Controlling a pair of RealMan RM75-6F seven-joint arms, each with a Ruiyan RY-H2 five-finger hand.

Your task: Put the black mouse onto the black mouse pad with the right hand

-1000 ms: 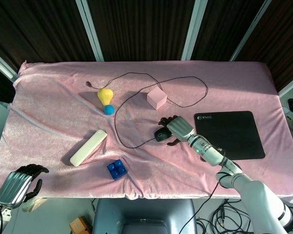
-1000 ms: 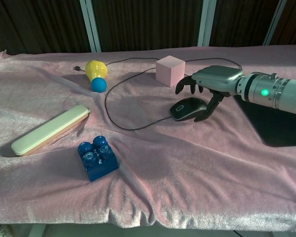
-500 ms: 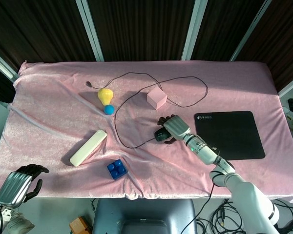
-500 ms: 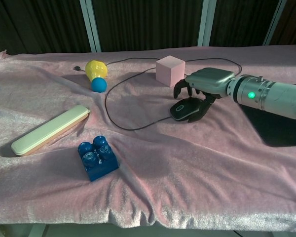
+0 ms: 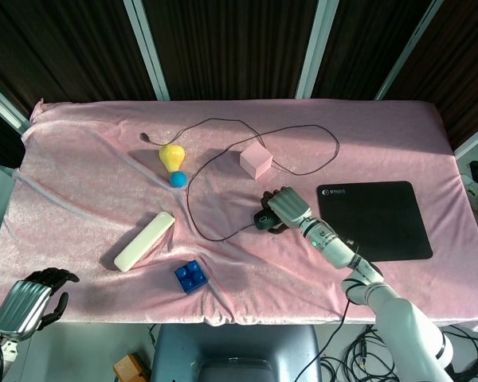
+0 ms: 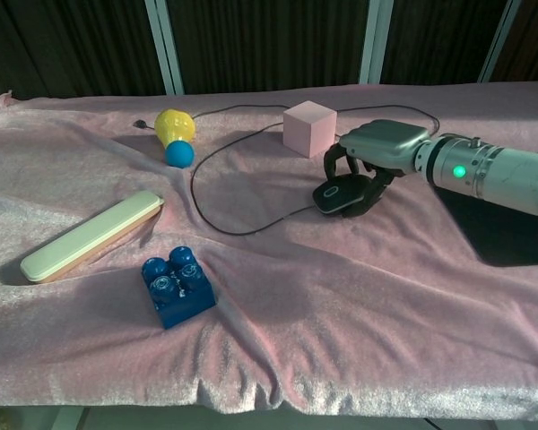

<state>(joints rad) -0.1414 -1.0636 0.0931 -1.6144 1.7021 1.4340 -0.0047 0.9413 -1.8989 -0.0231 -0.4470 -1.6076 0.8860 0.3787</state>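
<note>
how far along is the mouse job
Done: the right hand has reached the black mouse and curls over it, apparently gripping. In hand: the pickup, near the pink cube. Left: carrying it onto the black mouse pad, where nothing lies.

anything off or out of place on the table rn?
Nothing damaged or spilled. The black mouse sits off the black mouse pad, on the cloth, with the right hand closed over it. Its cable loops loosely across the pink cloth, which is wrinkled. The left hand hangs off the table's near edge.
</note>
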